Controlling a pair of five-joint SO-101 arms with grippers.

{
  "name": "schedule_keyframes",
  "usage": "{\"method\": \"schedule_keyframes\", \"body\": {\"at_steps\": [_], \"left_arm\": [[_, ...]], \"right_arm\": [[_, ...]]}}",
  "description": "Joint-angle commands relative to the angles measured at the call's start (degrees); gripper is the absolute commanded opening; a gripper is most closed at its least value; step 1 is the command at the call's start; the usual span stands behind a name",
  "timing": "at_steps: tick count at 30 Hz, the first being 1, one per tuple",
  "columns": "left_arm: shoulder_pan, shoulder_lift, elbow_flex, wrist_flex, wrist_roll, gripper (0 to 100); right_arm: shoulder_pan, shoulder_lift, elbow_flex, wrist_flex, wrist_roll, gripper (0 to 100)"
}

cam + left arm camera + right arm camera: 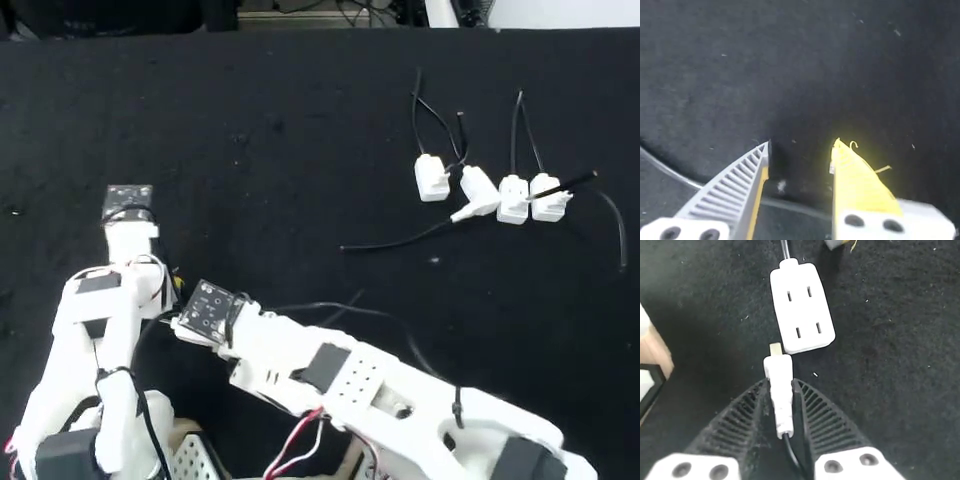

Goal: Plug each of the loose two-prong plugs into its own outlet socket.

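Four white cord-end pieces (513, 198), high view: they lay in a row on the black worktop (250, 120), with black cords (400, 242) trailing. Which were plugs and which sockets could not be told. Two arms (340, 375) sat well apart from that row.

Item, left wrist view: the left claw (801, 145) stood partly open and empty over the worktop. A thin cable (670, 172) ran near it.

Item, right wrist view: the right claw (780, 384) was closed on a white plug (777, 367), gripping the flat sides of its body. The prongs (774, 347) pointed toward the outlet block (801, 310), just beside its near edge; contact could not be told. Both sockets in the block were vacant.

Handling, judged: the plug was probably light, hard plastic and somewhat slippery, with thin, bendable prongs. It was best held on the body behind the prongs. The outlet block looked loose and might slide when pushed.
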Motion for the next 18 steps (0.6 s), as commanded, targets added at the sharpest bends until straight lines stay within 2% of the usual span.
{"method": "schedule_keyframes", "body": {"at_steps": [1, 6, 18], "left_arm": [[3.12, 0.26, -4.09, 4.84, -3.60, 20], [6.20, 0.00, -3.38, 5.98, -6.51, 20], [12.35, -0.09, -2.86, 8.70, -6.15, 20]], "right_arm": [[4.57, 2.51, -5.41, -1.23, -0.44, 1.1], [8.97, 2.59, -6.29, -1.49, -0.44, 1.1], [14.77, 2.68, -6.55, -0.18, -0.09, 1.1]]}}
